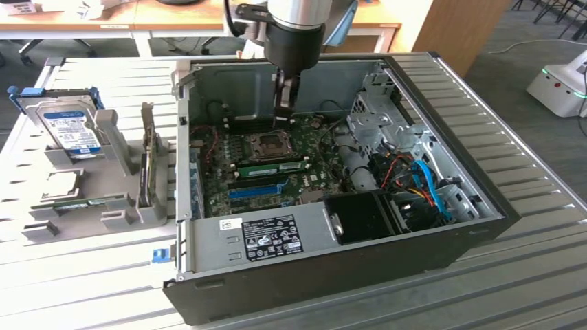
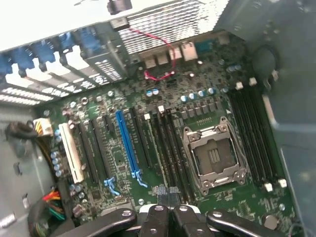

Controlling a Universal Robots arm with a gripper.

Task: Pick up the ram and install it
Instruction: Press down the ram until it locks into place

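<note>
Here, the gripper (image 1: 286, 108) hangs inside the open computer case (image 1: 440, 227), over the motherboard (image 2: 148, 163) beside the CPU socket (image 2: 213, 157). Its jaws are pinched together, apparently empty. One ram (image 1: 272, 166) lies seated just in front of the socket, long axis across the exterior view.

Ribbed metal table (image 1: 532, 227), open computer case (image 1: 348, 275) on it, grey parts holder (image 1: 110, 206) beside.

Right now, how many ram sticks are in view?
2: one ram seated on the motherboard beside the socket, one ram lying in the grey holder. The gripper may hide another.
</note>
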